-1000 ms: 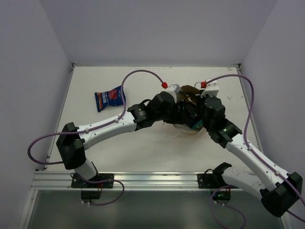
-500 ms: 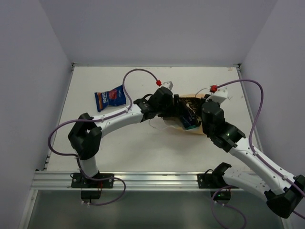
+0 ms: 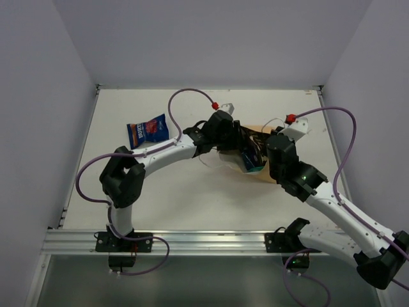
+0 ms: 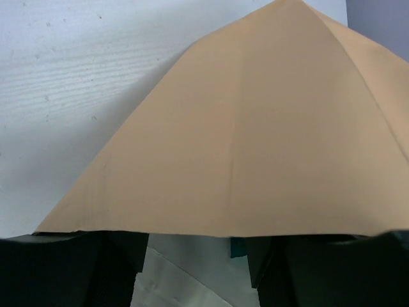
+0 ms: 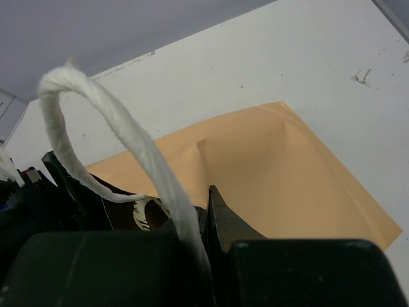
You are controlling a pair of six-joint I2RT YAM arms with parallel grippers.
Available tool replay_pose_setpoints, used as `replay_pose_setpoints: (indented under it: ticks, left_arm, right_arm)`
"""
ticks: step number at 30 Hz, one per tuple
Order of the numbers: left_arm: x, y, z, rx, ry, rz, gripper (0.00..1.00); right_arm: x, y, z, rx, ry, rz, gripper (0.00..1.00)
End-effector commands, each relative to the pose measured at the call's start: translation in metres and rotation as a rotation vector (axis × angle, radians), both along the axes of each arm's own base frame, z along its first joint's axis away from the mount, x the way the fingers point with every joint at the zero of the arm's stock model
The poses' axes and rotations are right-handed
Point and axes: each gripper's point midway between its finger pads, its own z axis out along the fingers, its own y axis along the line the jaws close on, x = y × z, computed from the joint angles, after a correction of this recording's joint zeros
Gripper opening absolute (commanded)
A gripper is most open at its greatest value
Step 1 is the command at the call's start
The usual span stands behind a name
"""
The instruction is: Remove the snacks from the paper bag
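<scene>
L arm's elbow has swung in toward the middle since a moment ago, and the left claw (image 3: 225,133) has crept further over the bag; R arm has barely shifted. Left claw's fingers (image 4: 64,272) sit apart, the tan paper bag (image 4: 255,141) draped right over them, white lining between. Blue packet (image 3: 148,131) lies out on the table (image 3: 192,192), well off to that claw's left. Right claw (image 3: 267,152) is at the bag's other side, teal packet (image 3: 251,163) just beside it in the mouth. White string handle (image 5: 121,137) loops up right by its finger, dark packet (image 5: 137,214) below; apart or together, can't tell.
</scene>
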Motion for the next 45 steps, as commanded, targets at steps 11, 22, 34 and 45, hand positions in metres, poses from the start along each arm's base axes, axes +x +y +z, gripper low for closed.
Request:
replay_pose_setpoints:
  ticks: [11, 22, 34, 45]
  left_arm:
    - [-0.015, -0.016, -0.003, -0.045, 0.006, -0.006, 0.51]
    - [-0.016, 0.029, 0.053, -0.067, -0.127, 0.116, 0.74]
    - [-0.042, 0.008, 0.045, -0.174, -0.074, 0.090, 0.69]
    - [-0.028, 0.006, 0.024, -0.156, -0.074, 0.143, 0.67]
  right_arm:
    - [0.002, 0.021, -0.004, 0.100, 0.024, 0.039, 0.00]
    - [0.007, 0.026, 0.005, 0.103, 0.027, 0.033, 0.00]
    - [0.018, 0.038, 0.009, 0.118, 0.037, 0.036, 0.00]
    - [0.011, 0.042, 0.003, 0.123, 0.064, 0.082, 0.00]
